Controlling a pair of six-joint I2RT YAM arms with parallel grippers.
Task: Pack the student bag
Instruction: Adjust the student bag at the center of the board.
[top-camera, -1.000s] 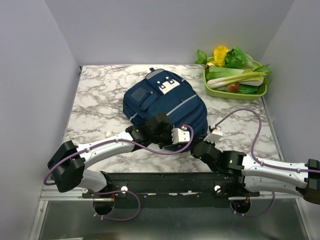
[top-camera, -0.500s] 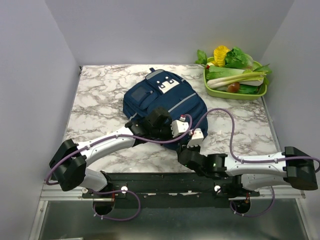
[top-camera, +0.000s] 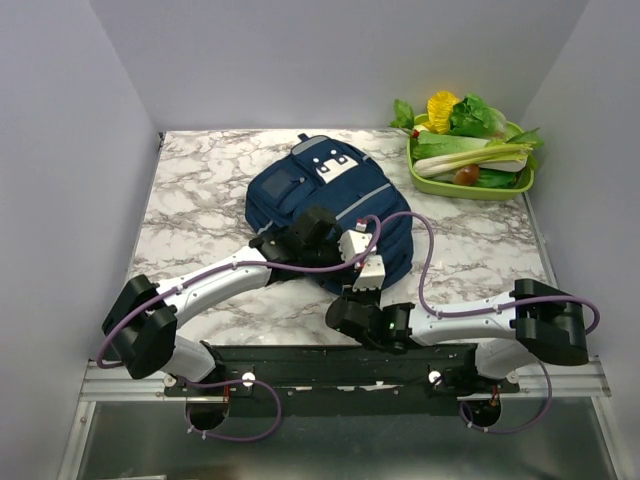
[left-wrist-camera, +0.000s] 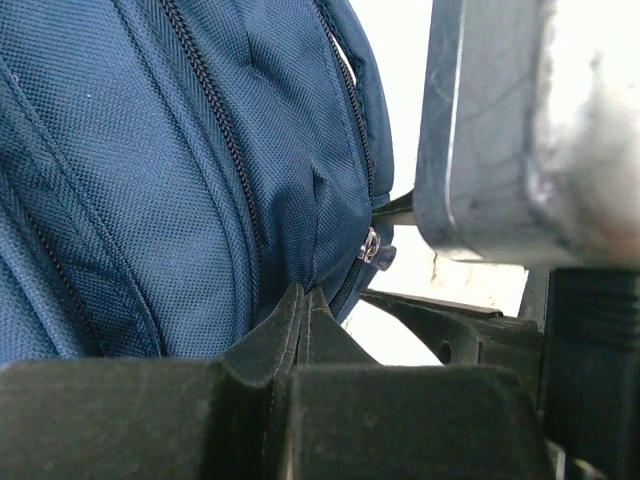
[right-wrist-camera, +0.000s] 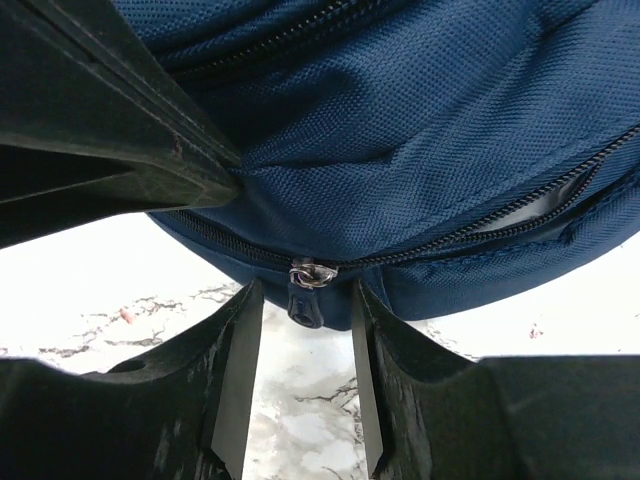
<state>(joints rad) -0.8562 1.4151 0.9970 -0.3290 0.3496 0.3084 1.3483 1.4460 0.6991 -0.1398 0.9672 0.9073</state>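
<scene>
The navy student bag (top-camera: 320, 195) lies on the marble table, front pockets up. My left gripper (top-camera: 335, 262) is at its near edge. In the left wrist view its fingertips (left-wrist-camera: 303, 298) are pressed together on a fold of the bag's fabric (left-wrist-camera: 200, 170), beside a zipper slider (left-wrist-camera: 370, 245). My right gripper (top-camera: 366, 282) is right next to it, open. In the right wrist view its fingers (right-wrist-camera: 240, 350) stand either side of a zipper pull (right-wrist-camera: 306, 300) that hangs from the bag's edge (right-wrist-camera: 420, 150), without touching it. The zip to the right of the slider gapes a little.
A green tray (top-camera: 520, 185) of vegetables stands at the back right of the table. The two arms are crowded together at the bag's near edge, and a purple cable (top-camera: 425, 250) loops over the bag's right side. Grey walls close in the left, right and back.
My right arm has swung left, bringing its gripper from the bag's right side to its near edge beside the left gripper. The left gripper stayed at the bag's edge.
</scene>
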